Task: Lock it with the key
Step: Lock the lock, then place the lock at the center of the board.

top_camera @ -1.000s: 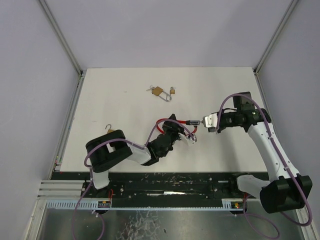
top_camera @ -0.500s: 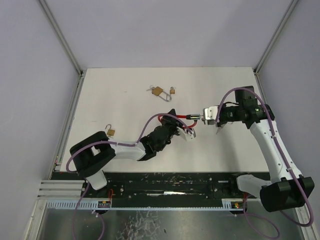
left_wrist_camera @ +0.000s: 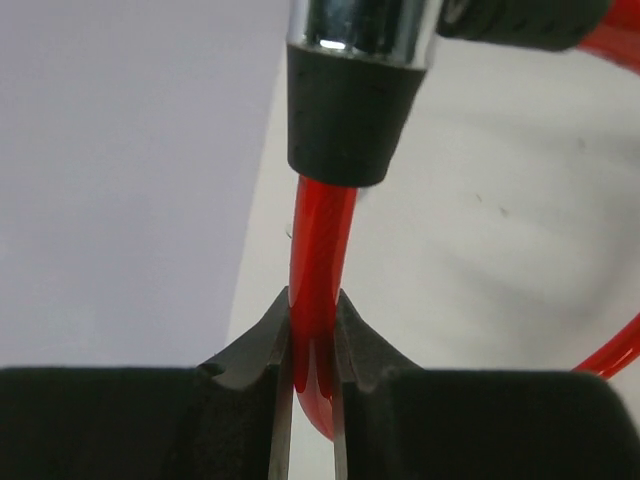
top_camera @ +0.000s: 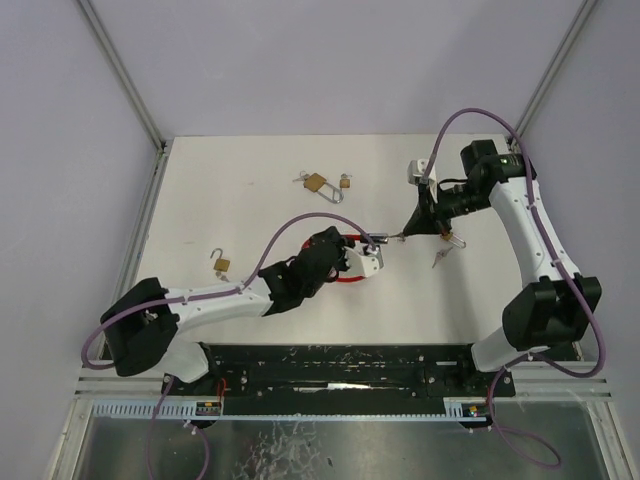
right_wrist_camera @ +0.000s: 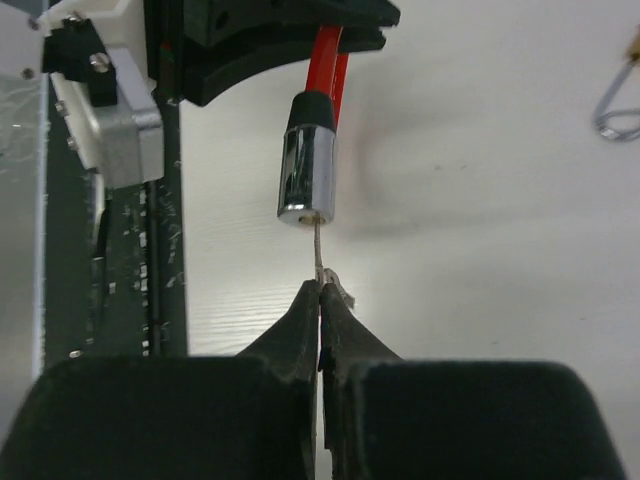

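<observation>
We see left fingers [left_wrist_camera: 250, 350] clamped on red cable [left_wrist_camera: 320, 240], just beside black collar of chrome lock barrel [right_wrist_camera: 306, 175] — lock sits over middle of table [top_camera: 220, 200]. Right fingers [right_wrist_camera: 290, 335] pressed together on thin key [right_wrist_camera: 318, 252], tip touching barrel's end face; how deep it goes, we cannot tell. Brass padlocks [top_camera: 315, 183] lie close together at far side — one more padlock [top_camera: 221, 264] at left.

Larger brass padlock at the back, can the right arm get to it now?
Probably not yet: the right tool is shut on the key at the chrome lock barrel. The way to the larger brass padlock looks open.
</observation>
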You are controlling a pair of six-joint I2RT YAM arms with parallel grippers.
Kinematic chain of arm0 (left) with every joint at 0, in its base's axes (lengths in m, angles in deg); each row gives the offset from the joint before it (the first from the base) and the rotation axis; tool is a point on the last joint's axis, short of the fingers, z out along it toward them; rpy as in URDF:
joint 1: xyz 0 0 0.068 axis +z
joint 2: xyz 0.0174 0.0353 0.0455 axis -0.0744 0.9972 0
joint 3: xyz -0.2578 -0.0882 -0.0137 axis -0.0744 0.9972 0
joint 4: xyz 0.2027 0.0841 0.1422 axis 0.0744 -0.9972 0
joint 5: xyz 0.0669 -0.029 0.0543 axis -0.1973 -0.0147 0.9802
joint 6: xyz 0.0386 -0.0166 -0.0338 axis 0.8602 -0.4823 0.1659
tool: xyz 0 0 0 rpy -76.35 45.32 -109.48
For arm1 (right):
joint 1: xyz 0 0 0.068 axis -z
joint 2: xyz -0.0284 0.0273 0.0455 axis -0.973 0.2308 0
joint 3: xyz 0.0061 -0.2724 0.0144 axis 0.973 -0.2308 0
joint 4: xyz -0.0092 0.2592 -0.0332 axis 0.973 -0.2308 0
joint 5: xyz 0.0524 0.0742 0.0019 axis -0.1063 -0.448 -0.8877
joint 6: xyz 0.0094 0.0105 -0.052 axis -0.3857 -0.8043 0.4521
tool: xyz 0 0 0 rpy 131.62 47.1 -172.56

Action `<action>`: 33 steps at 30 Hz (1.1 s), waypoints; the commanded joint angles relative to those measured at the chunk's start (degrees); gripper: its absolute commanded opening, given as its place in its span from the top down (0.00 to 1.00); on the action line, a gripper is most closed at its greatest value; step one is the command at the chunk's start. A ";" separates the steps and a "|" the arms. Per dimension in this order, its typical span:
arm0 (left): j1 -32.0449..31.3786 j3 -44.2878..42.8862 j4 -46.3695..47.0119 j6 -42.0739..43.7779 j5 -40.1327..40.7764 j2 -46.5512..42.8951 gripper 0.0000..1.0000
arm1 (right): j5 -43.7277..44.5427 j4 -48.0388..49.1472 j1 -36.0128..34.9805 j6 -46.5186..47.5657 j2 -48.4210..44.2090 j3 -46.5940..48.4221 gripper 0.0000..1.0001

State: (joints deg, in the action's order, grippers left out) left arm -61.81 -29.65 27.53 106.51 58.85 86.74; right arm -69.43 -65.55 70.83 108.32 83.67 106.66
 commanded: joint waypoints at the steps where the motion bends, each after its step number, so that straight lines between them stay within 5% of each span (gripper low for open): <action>1: -0.66 -0.78 -18.39 -9.41 2.95 -2.83 1.00 | -2.54 -9.68 1.50 0.47 -0.08 1.12 1.00; 8: -0.88 0.31 -22.20 -22.78 -1.07 -7.32 1.00 | 2.61 7.49 2.13 -10.05 -7.94 -8.96 1.00; 18: 3.45 -1.52 -16.94 -51.62 -11.12 -7.71 1.00 | -7.88 35.40 6.07 -33.53 -15.05 -26.13 1.00; 24: 10.20 -4.94 -11.47 -65.79 -17.35 -0.70 1.00 | -11.61 52.25 12.71 -45.03 -18.24 -35.47 1.00; 33: 13.13 -21.19 -7.43 -81.77 -15.55 17.64 1.00 | -12.78 62.05 14.33 -49.59 -16.46 -40.71 1.00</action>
State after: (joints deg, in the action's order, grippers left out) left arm -49.96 -43.79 11.03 36.85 43.00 99.35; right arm -79.53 -11.46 84.97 62.29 66.97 67.06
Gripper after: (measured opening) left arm 0.120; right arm 0.010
